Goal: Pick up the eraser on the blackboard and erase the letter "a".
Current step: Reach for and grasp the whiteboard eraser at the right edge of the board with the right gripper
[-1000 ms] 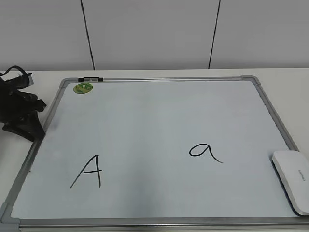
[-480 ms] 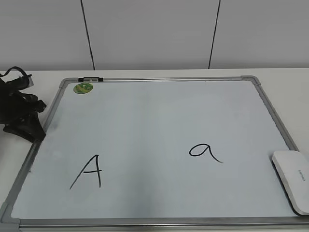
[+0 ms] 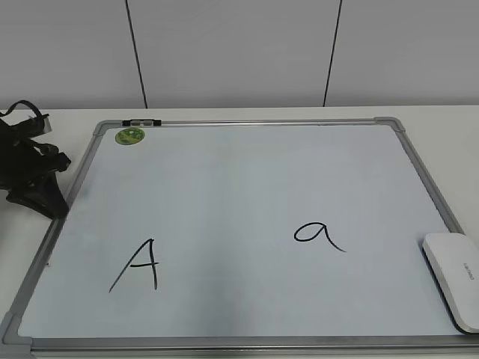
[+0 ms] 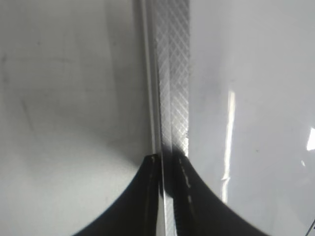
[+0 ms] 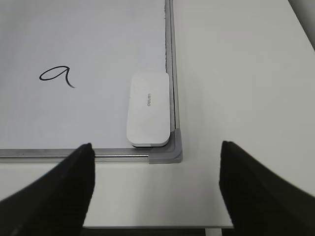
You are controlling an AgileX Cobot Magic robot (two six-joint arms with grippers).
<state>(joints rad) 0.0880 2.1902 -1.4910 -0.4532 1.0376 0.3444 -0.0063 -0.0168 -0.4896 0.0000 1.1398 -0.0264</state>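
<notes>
Our right gripper (image 5: 155,189) stands wide apart, its two dark fingers (image 5: 54,189) framing the lower edge of the right wrist view with nothing between them. It hangs above the bare table (image 5: 236,73), off the board's near corner. Just ahead of it, almost centred between the fingers, lies the eraser (image 5: 147,109), a white rounded block with small grey lettering. It rests flat in the near right corner of the blackboard (image 5: 170,59), its right side against the silver frame and its near end by the grey corner piece. Its long axis runs straight away from us, in line with the frame, so we judge that the fingers, as they stand now, would close across its short width once we go forward and down.

The letter "a" (image 5: 56,76) sits to the left of the eraser and a little farther away, near but apart.

Our left gripper (image 4: 167,196) is down on the board's far left frame, well apart from the eraser; its fingers look nearly together, but we cannot tell for sure. The right arm is clearly the nearer.
</notes>
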